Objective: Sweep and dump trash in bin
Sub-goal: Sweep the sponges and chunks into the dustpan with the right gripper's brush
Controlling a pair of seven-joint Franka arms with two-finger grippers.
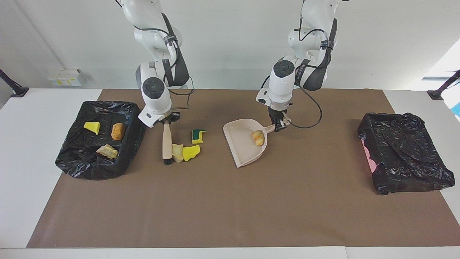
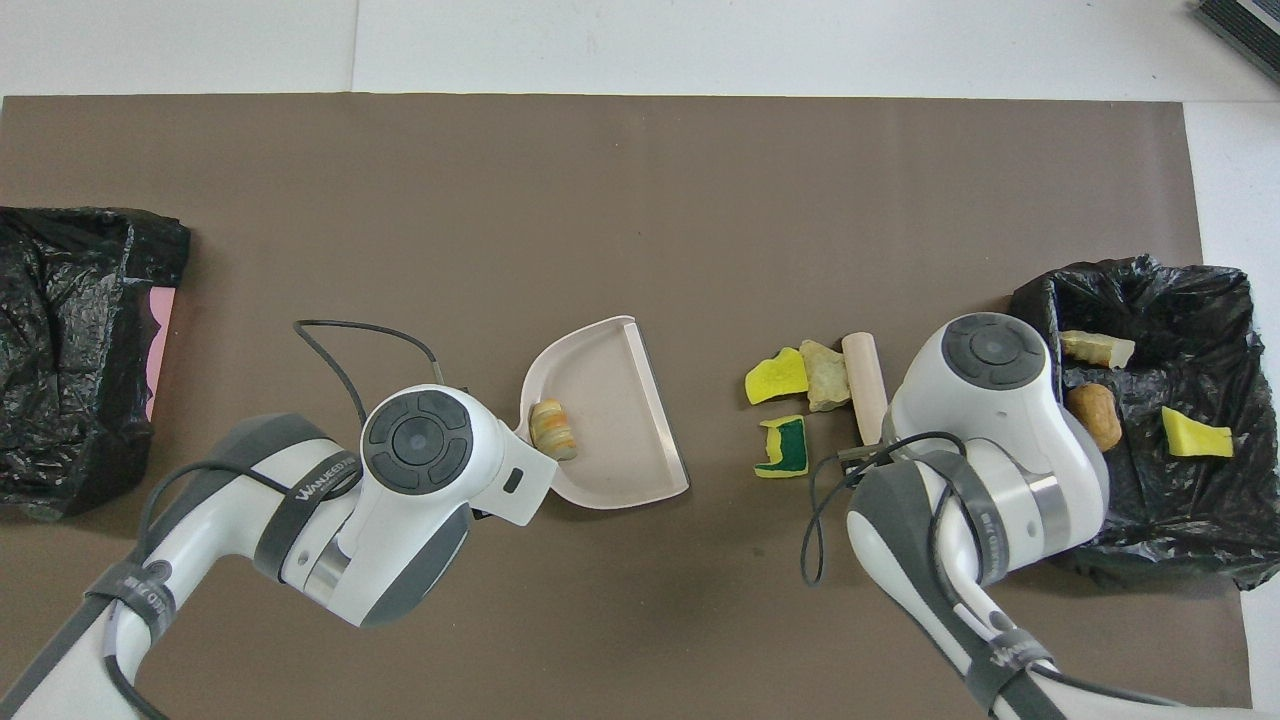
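Facing view: the right tool (image 1: 169, 121) grips the brush (image 1: 166, 144) by its handle; the brush's long axis runs 12 to 6 o'clock, bristles down on the surface (image 1: 230, 201). A tan lump (image 1: 176, 152) touches it, with a yellow chunk (image 1: 191, 152) beside. The left tool (image 1: 279, 126) is closed on the dustpan (image 1: 241, 147) handle; an orange lump (image 1: 258, 137) lies inside.

Overhead view: both tools are hidden under the wrists. The bin (image 2: 1215, 500) shows three pieces; a green-backed sponge (image 2: 784, 447) lies at 6 o'clock from the yellow chunk.

Robot lab, bare white walls, brown mat (image 1: 230, 216) on white table (image 1: 28, 151), camera stands at edges
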